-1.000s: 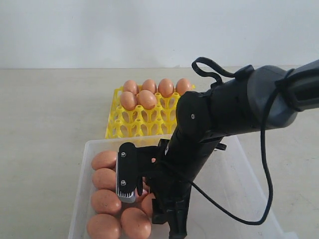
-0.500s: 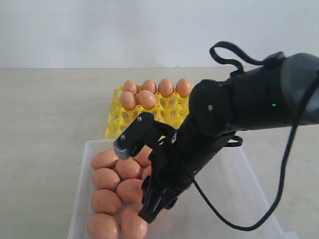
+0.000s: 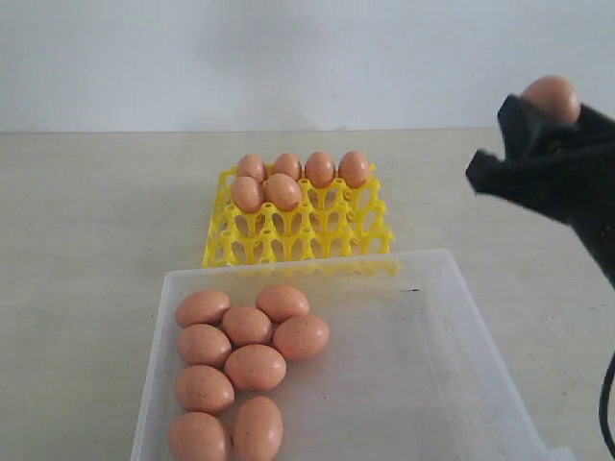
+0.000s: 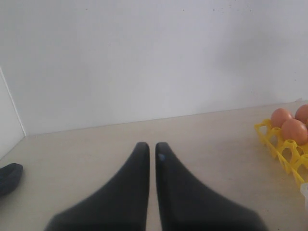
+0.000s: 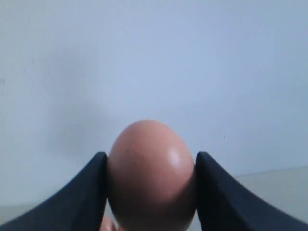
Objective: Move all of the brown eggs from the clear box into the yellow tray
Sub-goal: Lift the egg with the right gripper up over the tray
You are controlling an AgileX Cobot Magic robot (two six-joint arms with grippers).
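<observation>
My right gripper (image 3: 549, 109) is raised at the far right of the exterior view, well above the table, and is shut on one brown egg (image 3: 552, 96). In the right wrist view that egg (image 5: 151, 178) fills the gap between both black fingers (image 5: 84, 192). Several brown eggs (image 3: 245, 360) lie clustered in the left half of the clear box (image 3: 452, 317). Behind the box stands the yellow tray (image 3: 288, 238), with several eggs (image 3: 283, 190) in its far cups. My left gripper (image 4: 151, 147) is shut on nothing, well above the bare table, with the tray (image 4: 284, 147) off to one side.
The right half of the clear box holds no eggs. The tan table (image 3: 96, 211) spreads to the left of the tray, with a white wall behind. A dark rounded object (image 4: 8, 177) lies at the edge of the left wrist view.
The right arm has lifted out of the clear box and swung up to the right, carrying one egg. The eggs left in the box now show fully.
</observation>
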